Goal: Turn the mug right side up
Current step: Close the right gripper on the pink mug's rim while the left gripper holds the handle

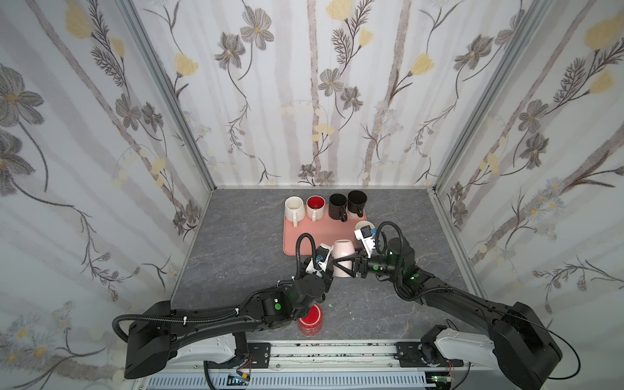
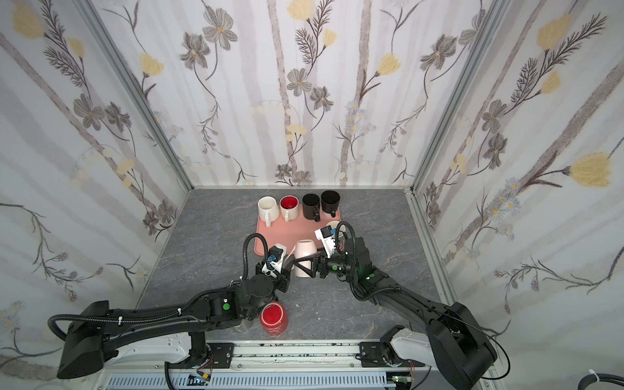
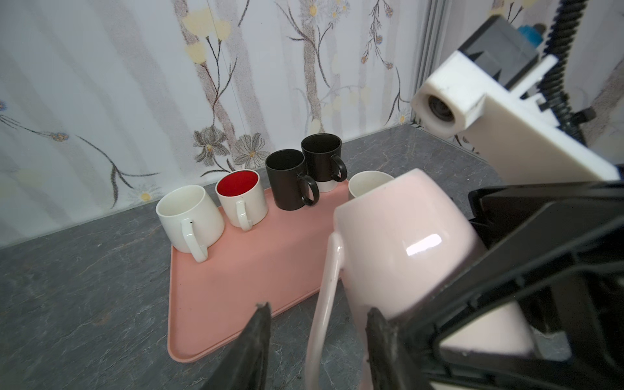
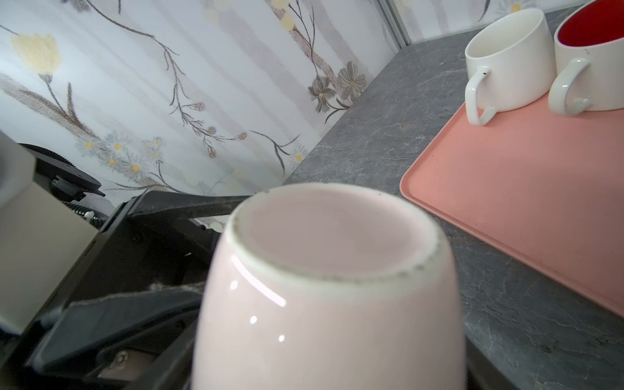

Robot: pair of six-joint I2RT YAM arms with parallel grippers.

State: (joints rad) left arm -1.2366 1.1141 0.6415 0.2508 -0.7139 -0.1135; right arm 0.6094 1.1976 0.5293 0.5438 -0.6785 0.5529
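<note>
Pink mug (image 1: 342,251): upside down, base up, over the worktop (image 1: 236,253) just off the near edge of the tray (image 1: 290,233), between the two grippers. The pictures do not show whether its rim rests on the worktop.
Right gripper (image 1: 337,266): reaches in from the right, jaws clamped on the pink mug's body, one on each side.
Left gripper (image 3: 319,309): jaws apart, one on each side of the handle (image 3: 324,290). In the left wrist view there is a gap between each jaw and the handle.
Handle: points toward the left arm, away from the right gripper.
Tray: pink, on the worktop toward the back wall.
Back row on the tray: white mug (image 1: 293,206), red-lined mug (image 1: 315,206) and two black mugs (image 1: 337,204), all upright with their mouths up.
Cream mug (image 1: 366,225): at the tray's right edge, partly hidden behind the right wrist camera.
Red mug (image 1: 310,319): on the worktop at the front, partly under the left arm and well apart from the tray. I cannot tell which way up it stands.
</note>
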